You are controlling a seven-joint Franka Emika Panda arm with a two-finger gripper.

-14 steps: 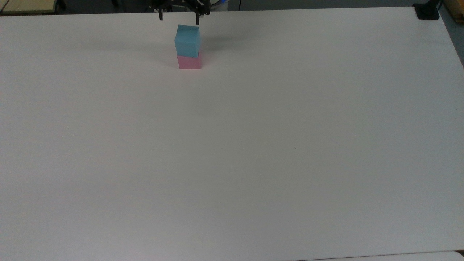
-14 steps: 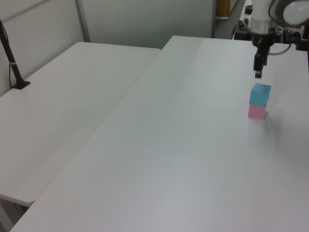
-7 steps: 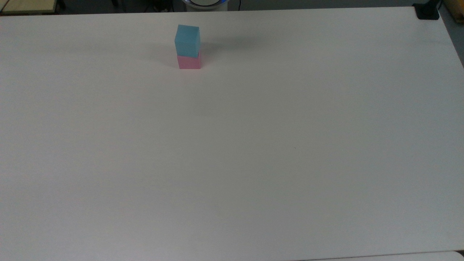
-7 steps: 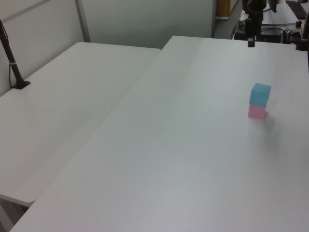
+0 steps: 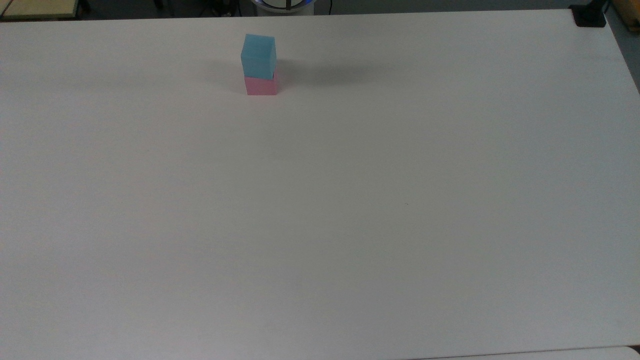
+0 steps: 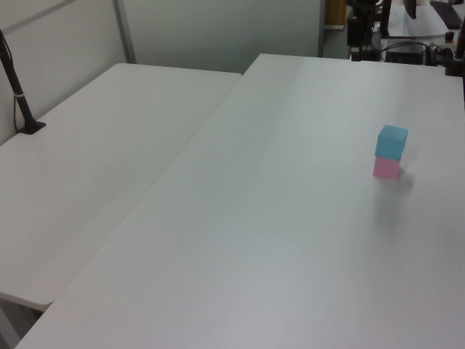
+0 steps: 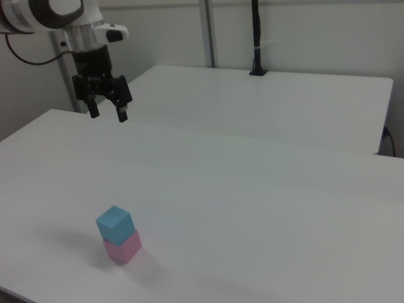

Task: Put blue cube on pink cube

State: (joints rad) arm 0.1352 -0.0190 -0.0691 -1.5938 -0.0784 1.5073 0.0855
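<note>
The blue cube [image 5: 258, 55] [image 6: 391, 142] [image 7: 114, 224] rests on top of the pink cube [image 5: 261, 86] [image 6: 386, 169] [image 7: 123, 247], slightly turned against it, near the far edge of the white table [image 5: 350, 200]. In the right view my gripper [image 7: 108, 115] hangs open and empty, high above the table and well back from the stack.
A second white table [image 6: 94, 189] adjoins along the left view's left. A black pole [image 6: 16, 91] stands clamped on it. A black clamp [image 5: 589, 15] sits at the top view's far right corner.
The gripper rose from just above the blue cube and drew back, leaving the top view. The stack stayed still.
</note>
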